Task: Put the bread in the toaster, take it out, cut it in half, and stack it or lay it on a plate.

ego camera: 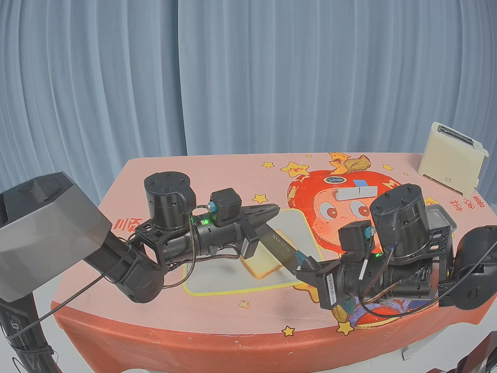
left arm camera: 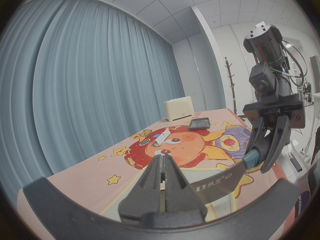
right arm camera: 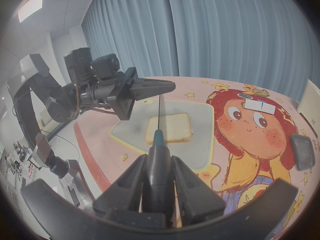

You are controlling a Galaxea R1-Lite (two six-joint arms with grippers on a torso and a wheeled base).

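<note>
One slice of bread (right arm camera: 170, 128), whole and uncut, lies flat on the grey cutting board (right arm camera: 130, 130), right under both claws. So we're at the cutting step! The right claw (right arm camera: 158, 159) is pinching the knife (ego camera: 277, 244) by its handle. The blade runs out ahead of that claw, edge down, lined up over the middle of the slice and hanging above it. The knife's tip ends just beneath the left claw (ego camera: 269, 212), whose fingers are pressed together with nothing between them. Whether they touch the blade, I can't tell.

Farther out, beyond the right claw, a dark tray (right arm camera: 302, 150) sits on the pink table (ego camera: 207, 174), and the cream toaster (ego camera: 451, 159) stands at the far corner.

Next, I'd say, the blade has to drop straight through the centre. The slice looks soft and may slide, so the left claw could steady it.
</note>
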